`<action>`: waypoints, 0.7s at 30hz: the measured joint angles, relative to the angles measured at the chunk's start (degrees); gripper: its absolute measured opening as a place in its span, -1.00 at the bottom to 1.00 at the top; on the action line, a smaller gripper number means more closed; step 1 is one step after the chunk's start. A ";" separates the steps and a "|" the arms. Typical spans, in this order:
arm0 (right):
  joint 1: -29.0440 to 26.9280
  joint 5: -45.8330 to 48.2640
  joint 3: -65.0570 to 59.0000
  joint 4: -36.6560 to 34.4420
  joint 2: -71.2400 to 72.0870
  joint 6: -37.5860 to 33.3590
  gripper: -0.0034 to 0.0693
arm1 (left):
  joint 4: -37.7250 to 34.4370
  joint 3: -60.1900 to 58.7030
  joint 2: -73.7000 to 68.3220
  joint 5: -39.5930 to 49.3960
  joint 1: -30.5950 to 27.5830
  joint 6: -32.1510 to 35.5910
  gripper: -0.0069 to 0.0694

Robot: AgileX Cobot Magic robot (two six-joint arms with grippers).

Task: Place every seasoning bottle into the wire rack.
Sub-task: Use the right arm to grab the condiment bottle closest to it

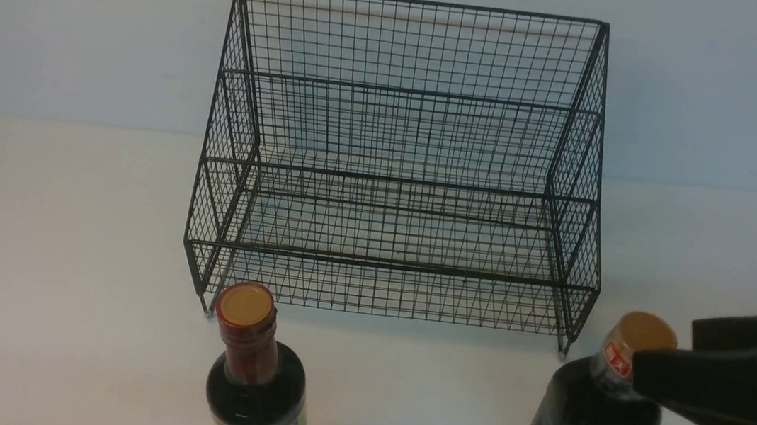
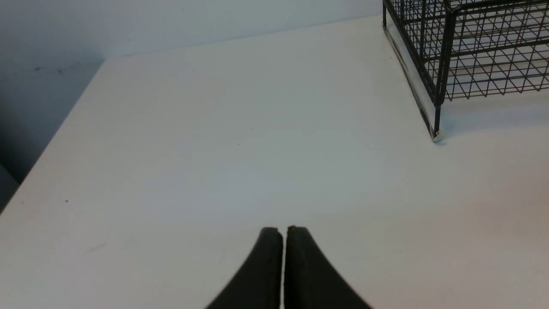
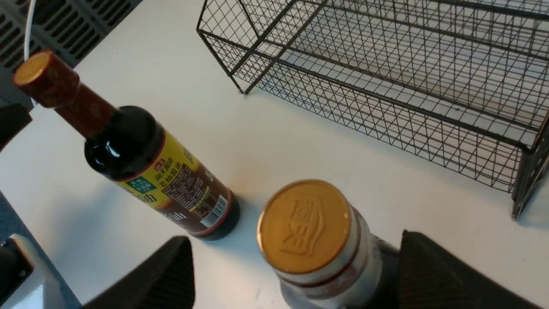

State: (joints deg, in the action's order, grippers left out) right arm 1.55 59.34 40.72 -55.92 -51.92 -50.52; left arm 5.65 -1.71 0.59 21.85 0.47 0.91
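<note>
You're at the grasp: your right hand (image 3: pixel 291 262), spread, straddles the neck of the cream-labelled bottle (image 1: pixel 593 422) standing near right on the desk (image 1: pixel 62 240), outside the wire rack (image 1: pixel 401 137); next, pinch and lift.

The left gripper (image 2: pixel 283 234) and right gripper (image 3: pixel 295 237) have matte black, tapering fingers (silvery hardware shows on the right).

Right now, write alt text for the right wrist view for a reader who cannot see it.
The open right gripper straddles the gold cap of the nearer bottle, its fingers apart on either side. Beside it stands the yellow-label bottle on the white table, with the empty black wire rack beyond.
</note>
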 joint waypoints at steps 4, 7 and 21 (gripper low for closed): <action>0.00 -0.24 0.00 -0.82 -2.82 -2.46 0.75 | 0.00 0.00 0.00 0.00 0.00 0.00 -0.83; 0.56 -1.32 0.00 -2.34 -5.32 -5.83 0.75 | 0.00 0.00 0.00 0.00 0.00 0.00 -0.83; 5.86 -2.59 3.08 3.17 -9.02 -10.01 0.03 | 0.00 0.00 0.00 0.00 0.00 0.00 -0.83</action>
State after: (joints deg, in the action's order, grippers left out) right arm 7.41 56.76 43.80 -52.75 -60.94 -60.53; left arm 5.65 -1.71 0.59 21.85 0.47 0.91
